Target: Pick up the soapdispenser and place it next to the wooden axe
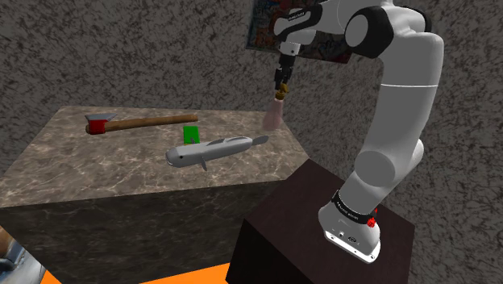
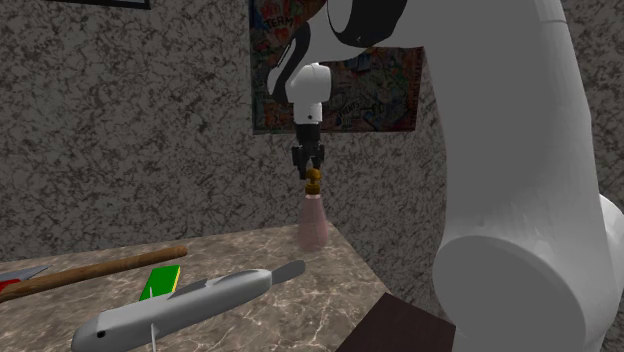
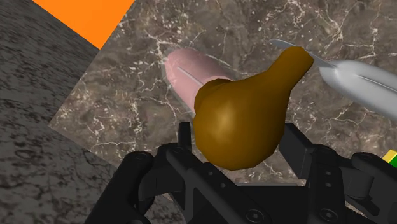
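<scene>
The soap dispenser has a pale pink body (image 1: 274, 118) (image 2: 312, 222) (image 3: 191, 73) and a brown pump head (image 3: 245, 118). It stands upright at the table's back corner, near the stand. My gripper (image 1: 280, 84) (image 2: 311, 168) (image 3: 236, 145) points straight down and is shut on the pump head. I cannot tell whether the bottle's base touches the table. The axe (image 1: 139, 123) (image 2: 92, 268), with a wooden handle and a red head, lies at the far side of the marble table (image 1: 97, 169), well toward the shoulder view's left of the bottle.
A small green block (image 1: 190, 134) (image 2: 160, 283) and a long grey fish-shaped object (image 1: 214, 151) (image 2: 180, 305) (image 3: 359, 76) lie between the axe and the bottle. A poster (image 2: 350, 95) hangs on the rough wall behind. The dark stand (image 1: 314, 234) adjoins the table; the floor (image 1: 169, 277) is orange.
</scene>
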